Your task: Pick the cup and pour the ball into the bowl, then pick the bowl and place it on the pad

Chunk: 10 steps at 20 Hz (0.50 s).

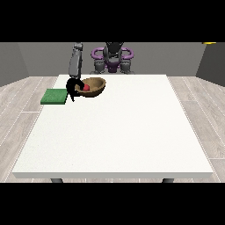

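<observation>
Over at the far left of the white table [114, 132], the green pad [54, 96] lies flat near the table's left edge, its top bare. Just right of it comes the black hand [72, 88] at the view's left, hanging from a grey forearm [76, 60] that drops steeply from above. The hand sits at the left rim of the brown wooden bowl [96, 86], with one dark finger hooked over that rim and into the bowl; the hand looks closed on the bowl's edge, though the fingers are small and dark and merge into one shape. The bowl is tilted, its opening turned towards the camera, and whether its base touches the table or hangs just above it cannot be made out. Inside, close against the hand, sits the red ball [86, 88], partly covered by the finger. The bowl is beside the pad, not on it. Further right and behind, the robot's torso [112, 55] shows with purple rings at its shoulders. No cup can be picked out, and the hand at the view's right is nowhere to be seen.
</observation>
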Each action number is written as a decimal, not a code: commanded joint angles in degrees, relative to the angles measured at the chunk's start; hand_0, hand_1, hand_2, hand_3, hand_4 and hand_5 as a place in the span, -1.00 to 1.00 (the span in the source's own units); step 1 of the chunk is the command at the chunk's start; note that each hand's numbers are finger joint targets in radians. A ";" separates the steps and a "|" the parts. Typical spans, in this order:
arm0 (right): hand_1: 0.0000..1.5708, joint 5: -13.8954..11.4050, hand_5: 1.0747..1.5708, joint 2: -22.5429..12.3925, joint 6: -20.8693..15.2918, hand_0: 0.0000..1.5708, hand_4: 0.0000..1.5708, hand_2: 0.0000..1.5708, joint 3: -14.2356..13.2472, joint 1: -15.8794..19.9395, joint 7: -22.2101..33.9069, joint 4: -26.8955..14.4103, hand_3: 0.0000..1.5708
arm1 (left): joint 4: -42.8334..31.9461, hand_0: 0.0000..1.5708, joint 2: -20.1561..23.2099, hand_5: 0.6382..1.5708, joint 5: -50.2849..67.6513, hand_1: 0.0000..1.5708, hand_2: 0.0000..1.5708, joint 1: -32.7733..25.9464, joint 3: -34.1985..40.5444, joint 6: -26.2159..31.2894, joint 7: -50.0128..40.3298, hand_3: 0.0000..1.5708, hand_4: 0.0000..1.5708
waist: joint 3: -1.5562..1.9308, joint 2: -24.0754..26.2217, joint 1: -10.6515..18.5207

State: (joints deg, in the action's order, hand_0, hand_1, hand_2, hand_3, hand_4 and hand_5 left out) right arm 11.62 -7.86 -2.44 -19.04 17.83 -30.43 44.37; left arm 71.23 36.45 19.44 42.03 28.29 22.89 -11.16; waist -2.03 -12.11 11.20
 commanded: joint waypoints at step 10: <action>1.00 -5.60 0.91 -13.52 -8.41 1.00 0.31 1.00 3.35 -4.29 21.35 4.85 0.41 | -4.66 -1.00 1.24 0.91 0.59 -1.00 -1.00 -2.74 1.81 1.19 0.69 -1.00 0.52 | 1.58 3.33 -3.05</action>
State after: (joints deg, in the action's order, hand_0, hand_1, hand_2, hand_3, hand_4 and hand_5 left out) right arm 10.35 -9.87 -8.53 -15.09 15.98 -18.92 49.73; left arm 69.03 36.98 20.13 41.13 28.93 23.45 -11.38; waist 0.05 -9.81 11.66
